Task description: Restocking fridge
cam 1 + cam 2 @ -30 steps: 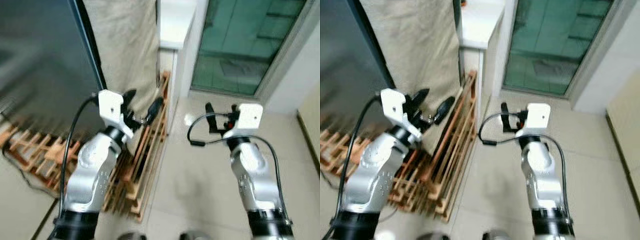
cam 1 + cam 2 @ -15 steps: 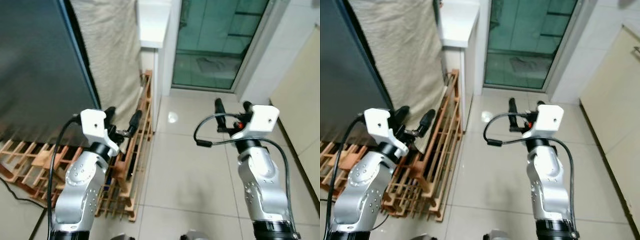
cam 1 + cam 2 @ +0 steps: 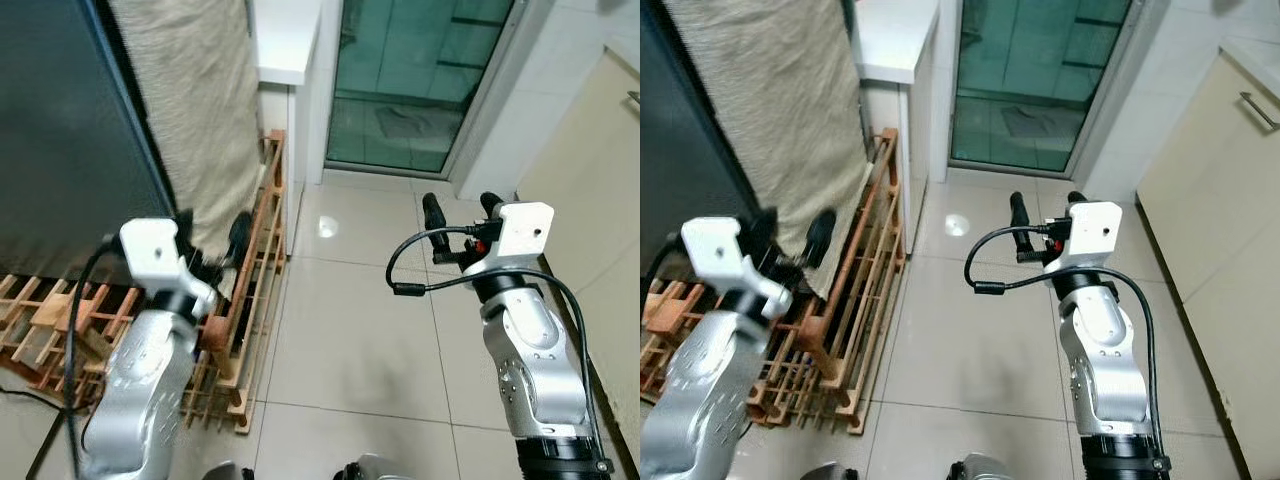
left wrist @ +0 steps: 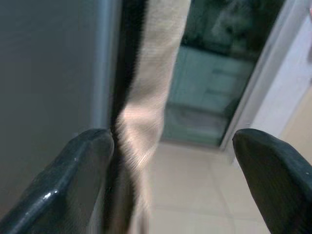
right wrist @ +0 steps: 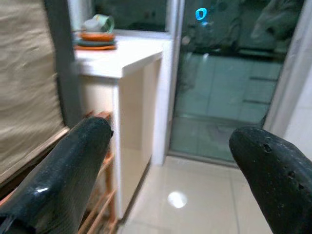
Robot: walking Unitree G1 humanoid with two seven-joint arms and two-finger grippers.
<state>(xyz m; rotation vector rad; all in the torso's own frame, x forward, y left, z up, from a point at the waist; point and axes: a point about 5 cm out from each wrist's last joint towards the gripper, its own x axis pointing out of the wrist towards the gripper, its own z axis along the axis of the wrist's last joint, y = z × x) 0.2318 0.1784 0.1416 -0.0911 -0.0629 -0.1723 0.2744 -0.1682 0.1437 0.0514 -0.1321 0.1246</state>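
My left gripper hangs with fingers spread wide and empty above the wooden rack on the tiled floor. The rack sits against a beige cloth draped beside a large dark panel. My right gripper, fingers likewise parted and holding nothing, is well clear of the rack, toward the glass door. Past the rack stands a white counter bearing stacked dishes.

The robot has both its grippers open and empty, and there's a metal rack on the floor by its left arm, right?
Not quite. The rack is wooden, not metal, as the right eye view shows. The rest holds: the left gripper and right gripper are both open and empty, and the rack sits on the floor by the left arm.
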